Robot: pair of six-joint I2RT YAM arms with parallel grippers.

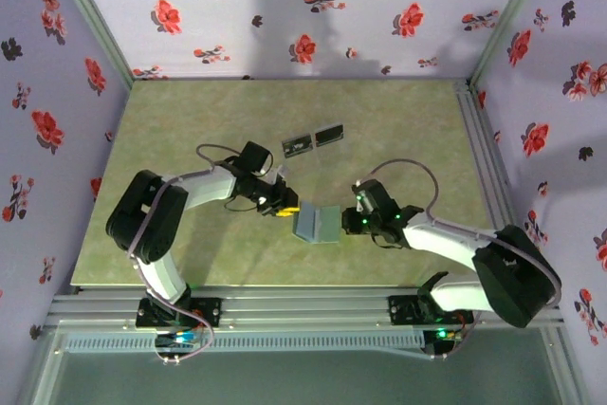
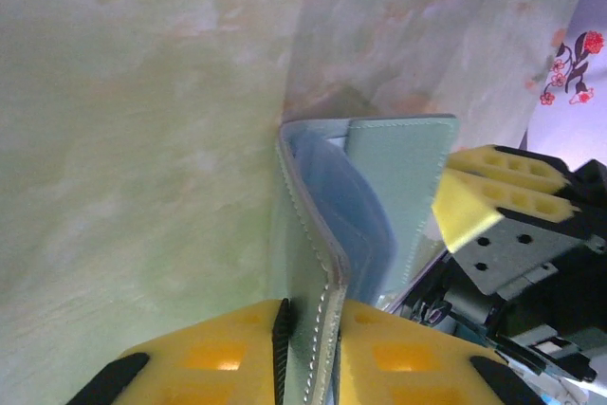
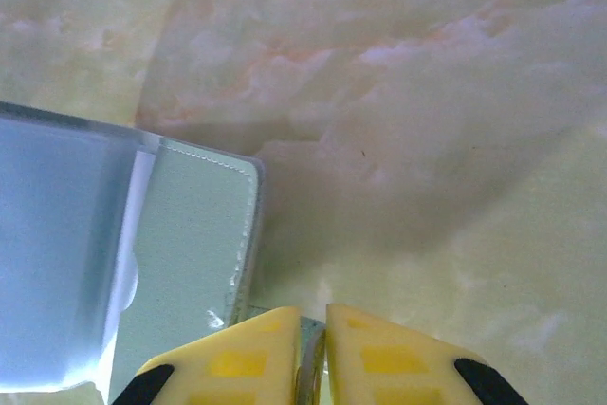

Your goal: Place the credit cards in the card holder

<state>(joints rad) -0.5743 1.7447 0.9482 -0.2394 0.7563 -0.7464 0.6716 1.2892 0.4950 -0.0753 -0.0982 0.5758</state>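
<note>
Card holder point(image 1: 317, 223): spread open mid-front, left gripper point(image 2: 308, 320) and right gripper point(image 3: 311, 322) each clamped on a flap. Opening step apparently in hand. Next: release one side, fetch credit cards point(image 1: 297, 146) lying well behind.

The worktop point(image 1: 190, 120) is a pale green, marbled sheet with faint orange patches. Toward its far middle a dark credit card point(image 1: 297, 146) lies flat, with a second dark card point(image 1: 328, 134) just beside it, the two apart. Nearer the front stands the open grey-teal card holder point(image 1: 318, 223); whether it touches the worktop is unclear.
</note>
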